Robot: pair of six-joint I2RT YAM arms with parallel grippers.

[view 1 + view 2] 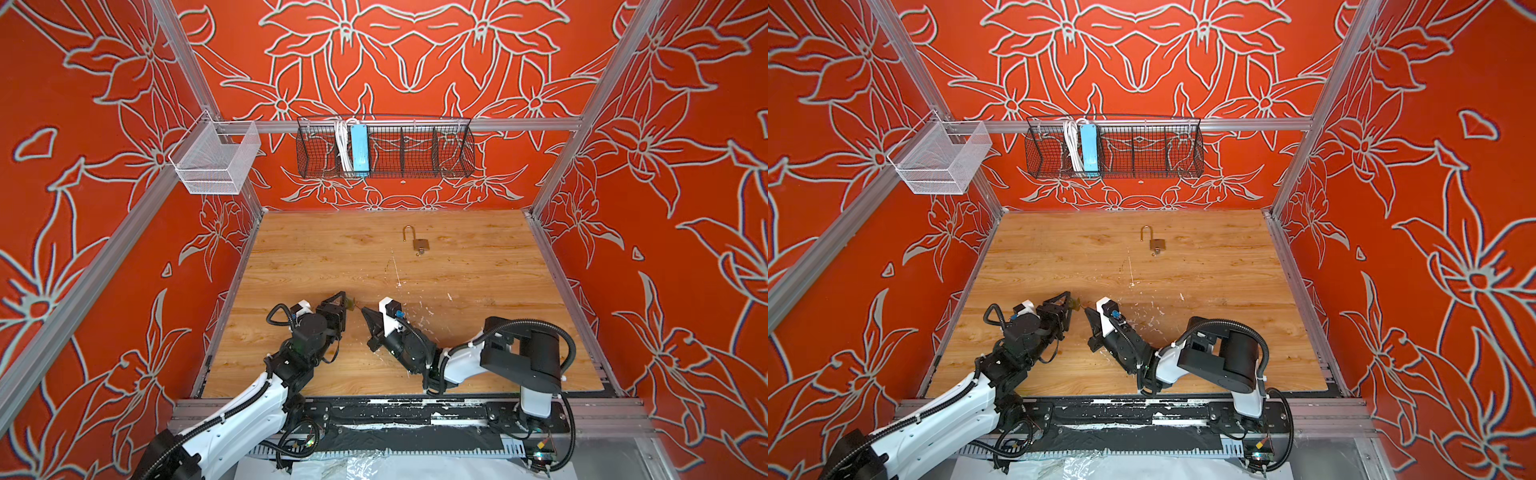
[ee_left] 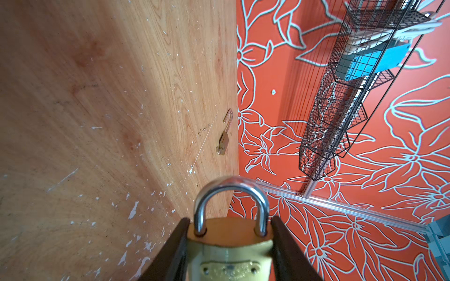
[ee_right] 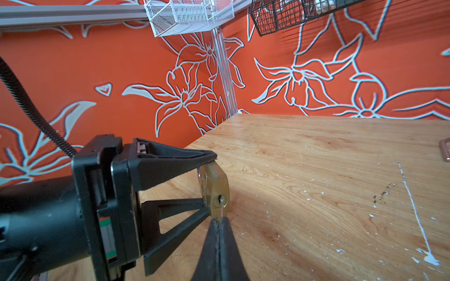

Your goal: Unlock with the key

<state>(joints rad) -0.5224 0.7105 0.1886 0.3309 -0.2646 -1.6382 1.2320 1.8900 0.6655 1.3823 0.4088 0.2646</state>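
Observation:
A brass padlock (image 2: 230,245) with a closed silver shackle sits between the fingers of my left gripper (image 2: 230,220), which is shut on its body. It hangs well above the wooden table near the front middle in both top views (image 1: 353,306) (image 1: 1076,304). In the right wrist view the padlock (image 3: 216,181) turns its keyhole end toward my right gripper (image 3: 220,219). That gripper is shut, its tips just short of the keyhole. A thin sliver of the key (image 3: 220,214) shows between the tips; the rest is hidden.
A second brass padlock (image 1: 419,244) (image 1: 1156,245) lies at the far middle of the table (image 1: 478,291), shackle swung open, something small at its keyhole end. A white mesh basket (image 1: 216,162) and a black wire basket (image 1: 415,149) hang on the walls.

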